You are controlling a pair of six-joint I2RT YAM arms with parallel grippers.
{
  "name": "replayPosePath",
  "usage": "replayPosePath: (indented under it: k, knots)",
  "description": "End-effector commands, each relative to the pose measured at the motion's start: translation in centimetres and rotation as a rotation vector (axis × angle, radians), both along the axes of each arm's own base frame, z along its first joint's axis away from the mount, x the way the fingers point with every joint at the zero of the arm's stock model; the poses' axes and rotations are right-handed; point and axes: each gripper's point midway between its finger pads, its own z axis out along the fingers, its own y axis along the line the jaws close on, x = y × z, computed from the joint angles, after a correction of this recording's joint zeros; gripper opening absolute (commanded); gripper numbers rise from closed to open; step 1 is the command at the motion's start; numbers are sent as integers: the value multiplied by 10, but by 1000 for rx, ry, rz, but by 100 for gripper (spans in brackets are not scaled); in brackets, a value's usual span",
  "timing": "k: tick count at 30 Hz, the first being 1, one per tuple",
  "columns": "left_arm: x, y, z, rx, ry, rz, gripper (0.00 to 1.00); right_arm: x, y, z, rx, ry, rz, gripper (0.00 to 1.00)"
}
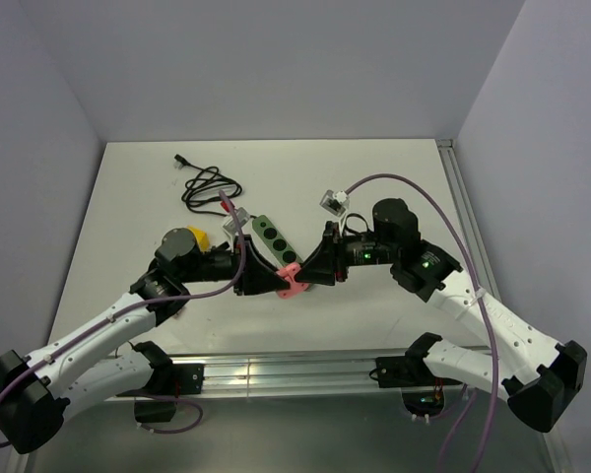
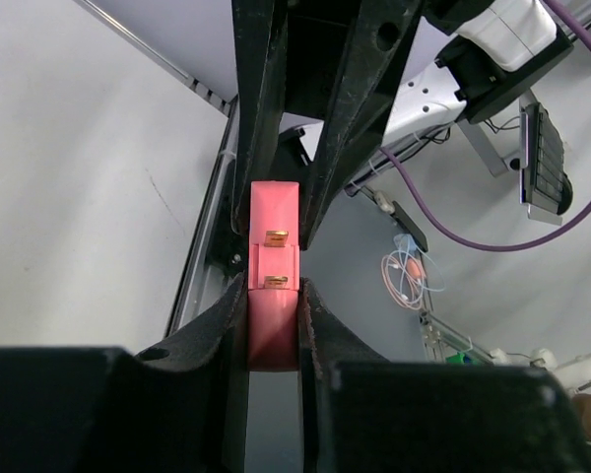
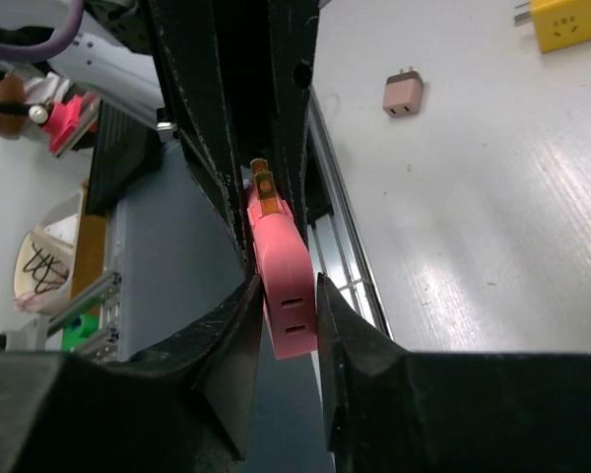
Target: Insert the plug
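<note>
A pink plug (image 1: 292, 283) hangs above the table's middle front, between the two grippers. My left gripper (image 1: 276, 281) comes from the left and is shut on the plug. In the left wrist view both pads clamp the plug (image 2: 273, 325), whose brass prongs face the camera. My right gripper (image 1: 310, 276) meets it from the right. In the right wrist view its fingers (image 3: 244, 325) flank the plug's slotted end (image 3: 291, 296) closely, with a thin gap showing. A green power strip (image 1: 273, 239) lies just behind the grippers.
A coiled black cable (image 1: 209, 187) lies at the back left. A yellow adapter (image 1: 202, 238) sits by the left arm and a wrist camera (image 1: 332, 202) behind the right gripper. A small brownish adapter (image 3: 404, 94) rests on the table. An aluminium rail (image 1: 295, 370) runs along the front edge.
</note>
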Motion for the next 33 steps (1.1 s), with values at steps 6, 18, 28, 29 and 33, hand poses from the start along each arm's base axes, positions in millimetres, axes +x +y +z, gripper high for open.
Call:
replayPosePath:
  k: [6,18,28,29,33]
  knots:
    - [-4,1,13,-38,-33,-23,0,-13,11,15,98,19,107,10]
    - [34,5,-2,77,-3,202,100,1,14,17,86,86,-4,0]
    - [66,64,13,86,-90,627,100,42,6,5,-17,166,-272,0]
    - [66,69,12,85,-104,650,99,45,7,1,-25,193,-288,0]
    - [66,84,19,46,-170,711,99,58,6,-6,-25,285,-356,0]
